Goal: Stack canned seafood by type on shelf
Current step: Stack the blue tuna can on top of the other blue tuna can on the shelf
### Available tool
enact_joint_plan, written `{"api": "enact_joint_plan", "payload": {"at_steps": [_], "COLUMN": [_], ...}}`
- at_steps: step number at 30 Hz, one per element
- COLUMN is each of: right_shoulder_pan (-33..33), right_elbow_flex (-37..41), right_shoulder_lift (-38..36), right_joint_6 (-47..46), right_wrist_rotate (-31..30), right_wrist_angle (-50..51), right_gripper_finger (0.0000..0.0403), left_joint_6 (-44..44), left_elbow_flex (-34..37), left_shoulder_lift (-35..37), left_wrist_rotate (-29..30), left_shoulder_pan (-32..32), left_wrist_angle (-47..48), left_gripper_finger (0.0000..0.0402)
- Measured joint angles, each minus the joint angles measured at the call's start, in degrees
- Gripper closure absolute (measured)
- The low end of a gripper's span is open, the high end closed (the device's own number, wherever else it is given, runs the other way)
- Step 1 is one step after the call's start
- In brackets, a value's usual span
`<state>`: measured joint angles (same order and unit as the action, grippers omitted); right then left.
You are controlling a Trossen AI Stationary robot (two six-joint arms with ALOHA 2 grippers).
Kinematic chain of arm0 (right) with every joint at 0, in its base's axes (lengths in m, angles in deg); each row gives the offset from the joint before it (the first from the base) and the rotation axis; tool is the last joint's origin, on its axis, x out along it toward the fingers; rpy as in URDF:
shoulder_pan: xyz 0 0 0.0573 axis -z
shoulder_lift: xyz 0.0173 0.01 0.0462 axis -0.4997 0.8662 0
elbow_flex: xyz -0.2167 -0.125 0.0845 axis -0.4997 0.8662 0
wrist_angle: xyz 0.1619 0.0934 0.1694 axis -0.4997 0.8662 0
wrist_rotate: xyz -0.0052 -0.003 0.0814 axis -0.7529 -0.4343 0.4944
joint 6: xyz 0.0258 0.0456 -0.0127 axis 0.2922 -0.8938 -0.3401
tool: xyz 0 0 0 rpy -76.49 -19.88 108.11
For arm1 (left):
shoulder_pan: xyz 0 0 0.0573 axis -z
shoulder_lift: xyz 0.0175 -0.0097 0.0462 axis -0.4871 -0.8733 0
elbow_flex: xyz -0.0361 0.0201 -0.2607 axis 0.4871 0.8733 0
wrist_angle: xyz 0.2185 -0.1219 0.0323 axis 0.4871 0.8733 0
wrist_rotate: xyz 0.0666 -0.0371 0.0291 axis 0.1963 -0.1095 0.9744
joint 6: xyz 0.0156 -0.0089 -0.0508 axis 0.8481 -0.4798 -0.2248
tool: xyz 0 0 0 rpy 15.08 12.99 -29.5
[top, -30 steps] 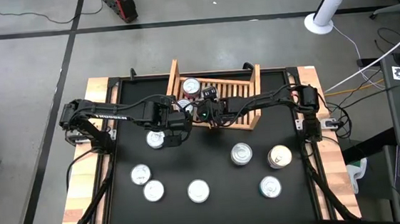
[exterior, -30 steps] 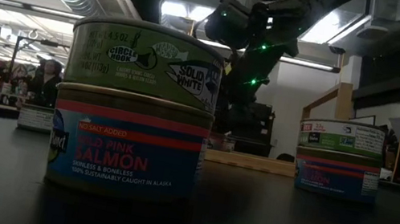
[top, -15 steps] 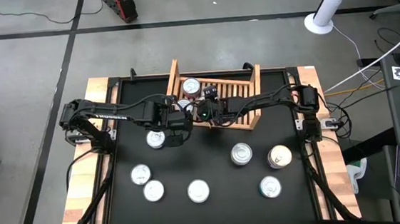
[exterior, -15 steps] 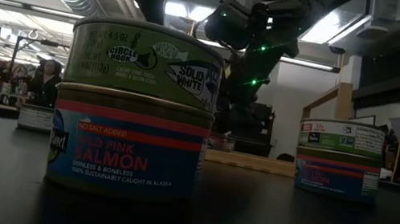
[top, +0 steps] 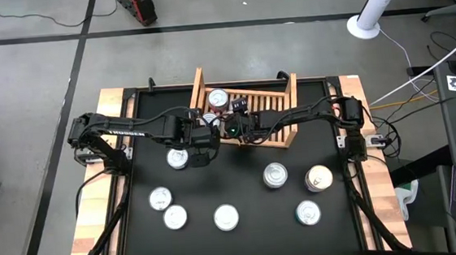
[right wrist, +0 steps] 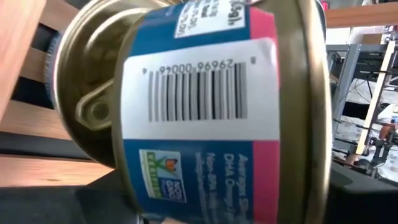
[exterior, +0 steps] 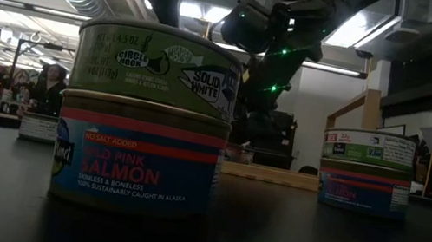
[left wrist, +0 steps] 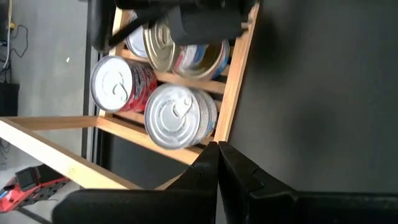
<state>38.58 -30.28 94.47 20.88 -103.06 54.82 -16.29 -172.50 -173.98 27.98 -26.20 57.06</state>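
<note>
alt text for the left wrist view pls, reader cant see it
Seen past the left gripper, its fingers shut and empty, the wooden shelf holds a red-sided tin, a silver-lidded tin and a gold-lidded tin under the other arm.

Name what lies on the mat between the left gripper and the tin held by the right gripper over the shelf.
In the left wrist view, the shelf with a silver-lidded tin on it separates the left gripper from the held tin; the mat there is bare.
</note>
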Motion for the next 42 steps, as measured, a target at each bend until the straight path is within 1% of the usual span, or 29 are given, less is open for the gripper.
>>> {"api": "enact_joint_plan", "payload": {"at_steps": [7,11,16,21,26,29,31,37,42], "right_shoulder_pan": [-1.06,-1.52,-1.51,-1.51,-1.49,-1.49,-1.46,-1.46,-1.46], "right_elbow_flex": [-0.01,-0.02,-0.04,-0.04,-0.04,-0.04,-0.04,-0.04,-0.04], "right_shoulder_lift": [-0.02,-0.03,-0.02,-0.04,-0.02,-0.02,-0.02,-0.03,-0.02], "right_joint_6": [0.23,0.37,0.39,0.39,0.39,0.40,0.39,0.34,0.26], "right_wrist_rotate": [0.52,0.30,-0.81,-0.81,-0.81,-0.81,-0.80,-0.10,1.20], "right_wrist_angle": [0.23,0.34,0.51,0.51,0.49,0.49,0.47,0.34,-0.10], "right_gripper_finger": [0.0152,0.0152,0.0152,0.0152,0.0152,0.0152,0.0152,0.0152,0.0152], "left_joint_6": [-0.25,-0.69,-1.57,-3.29,-3.52,-3.45,-3.46,-4.36,-3.00], "left_elbow_flex": [0.10,2.50,8.46,16.70,25.66,29.20,30.37,30.45,30.45], "left_shoulder_lift": [0.00,0.00,0.00,0.00,-0.02,-0.02,0.00,0.06,2.62], "left_wrist_rotate": [-1.45,-1.62,-1.60,-1.53,0.30,2.09,2.25,2.35,2.69], "left_shoulder_pan": [0.01,0.01,0.05,0.05,0.02,0.01,0.10,1.59,2.02], "left_wrist_angle": [-6.31,-14.20,-22.64,-31.23,-46.16,-53.76,-54.29,-52.44,-52.29], "left_gripper_finger": [0.0398,0.0398,0.0398,0.0399,0.0400,0.0401,0.0401,0.0401,0.0401]}}
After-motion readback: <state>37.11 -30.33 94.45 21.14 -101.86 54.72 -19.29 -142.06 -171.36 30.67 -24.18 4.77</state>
